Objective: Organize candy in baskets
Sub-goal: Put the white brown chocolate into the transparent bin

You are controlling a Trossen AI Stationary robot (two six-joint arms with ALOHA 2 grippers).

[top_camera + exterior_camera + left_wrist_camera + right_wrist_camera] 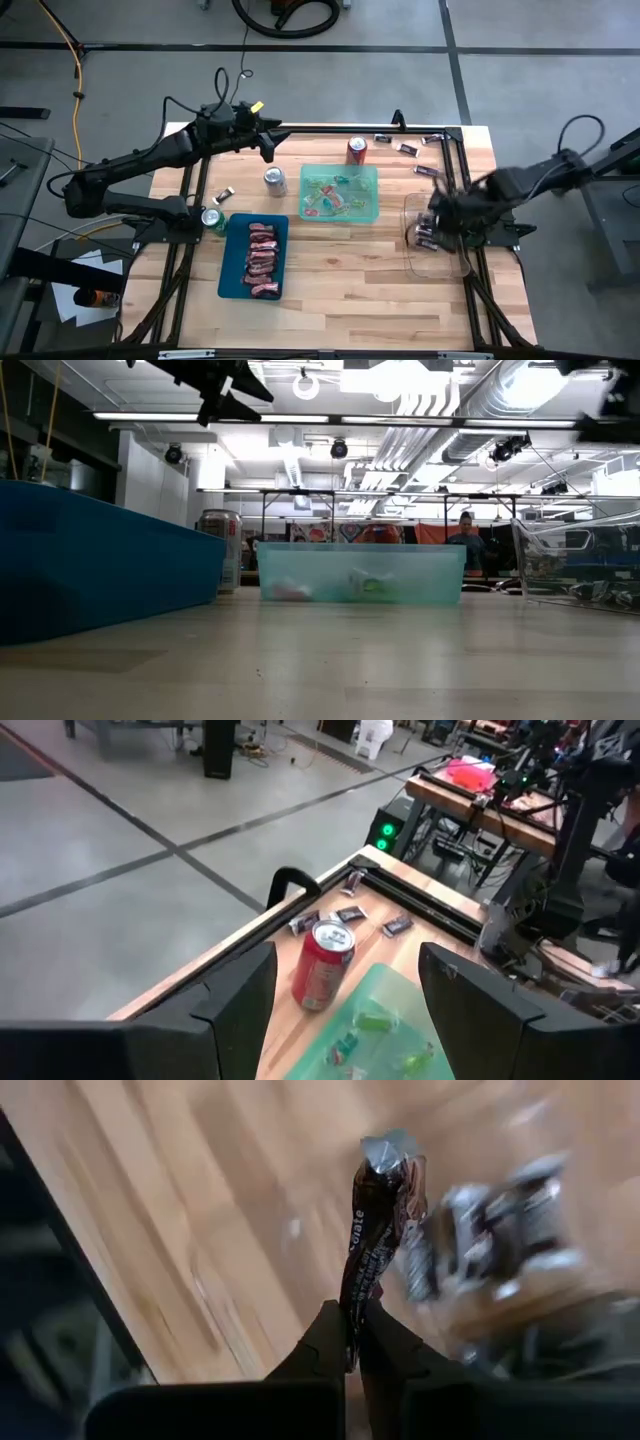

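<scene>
My right gripper (355,1342) is shut on a dark mini bar (382,1210) and hangs over the clear basket (437,262) at the table's right, which holds dark candy (500,1240). My left gripper (345,1005) stands open and high above the table's far left (270,142), with nothing between its fingers. The light green basket (340,192) at the middle holds mixed bright candy. A single column of red and pink candy lies in the teal basket (253,258). Loose dark candies (408,148) lie on the wood at the far right. My right gripper pinches one end of the dark mini bar's wrapper (352,1315) between its two fingertips. The fingers point steeply down from above. The bar runs on beyond the fingertips, in line with them, clear of the table, above the dark candy in the clear basket.
A red can (357,150) stands behind the green basket, a silver can (275,181) at its left, and a green can (212,219) by the teal basket. One dark candy (224,195) lies near the left. A black frame rail (455,160) runs along the table's edges.
</scene>
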